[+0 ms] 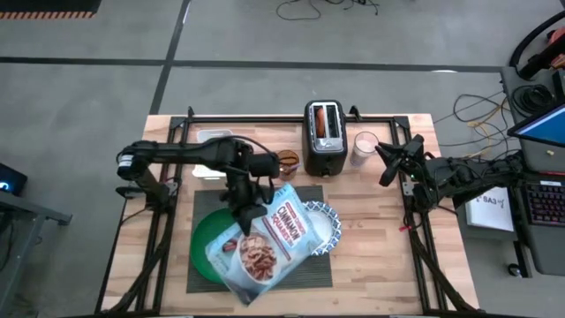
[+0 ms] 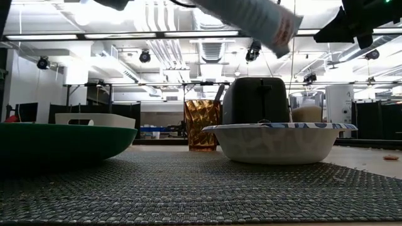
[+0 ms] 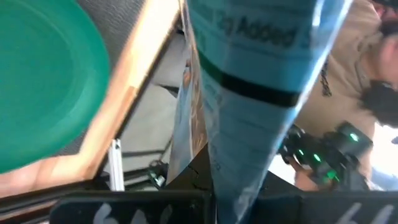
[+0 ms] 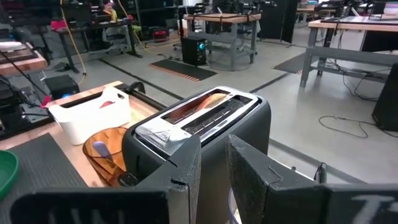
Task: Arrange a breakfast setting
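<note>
A blue cereal bag (image 1: 269,243) hangs tilted above the dark ribbed placemat (image 1: 265,274), over the green plate (image 1: 205,247) and the rim of the blue-and-white bowl (image 1: 325,225). My left gripper (image 1: 247,215) is shut on it. In the low view only the bag's corner (image 2: 267,19) shows, high above the bowl (image 2: 279,141) and the plate (image 2: 56,144), which both rest on the mat. My right gripper (image 1: 388,163) hovers at the back right beside the black toaster (image 1: 325,137). It is open with nothing between its fingers (image 4: 186,180). My left gripper pinches the cereal bag between its two fingers at an edge on the bag's far left side (image 3: 239,183), where the film is gathered into a fold. The fingers slant downward from the table's left. The bag is lifted clear and stretches away from the fingers, tilted.
The toaster (image 4: 199,130) stands at the back centre, with an amber cup (image 1: 289,161) to its left and a glass of milk (image 1: 364,147) to its right. A white tray (image 1: 212,137) sits at the back left. A person (image 3: 367,74) shows beyond the table's edge.
</note>
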Controlling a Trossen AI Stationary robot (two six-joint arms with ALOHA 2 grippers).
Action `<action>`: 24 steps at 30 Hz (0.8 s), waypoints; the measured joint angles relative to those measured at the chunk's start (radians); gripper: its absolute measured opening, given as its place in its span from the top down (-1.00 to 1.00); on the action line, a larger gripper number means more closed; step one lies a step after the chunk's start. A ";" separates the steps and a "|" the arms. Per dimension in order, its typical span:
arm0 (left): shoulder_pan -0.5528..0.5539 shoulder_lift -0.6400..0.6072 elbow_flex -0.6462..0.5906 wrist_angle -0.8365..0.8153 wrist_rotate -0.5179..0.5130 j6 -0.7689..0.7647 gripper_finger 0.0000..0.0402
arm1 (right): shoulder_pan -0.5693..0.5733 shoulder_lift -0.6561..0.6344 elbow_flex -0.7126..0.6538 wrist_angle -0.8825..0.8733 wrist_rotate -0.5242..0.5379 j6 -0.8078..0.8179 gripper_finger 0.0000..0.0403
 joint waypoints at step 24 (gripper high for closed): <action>0.163 0.099 0.000 -0.158 0.237 0.118 1.00 | 0.000 0.000 0.000 -0.005 0.000 -0.016 0.66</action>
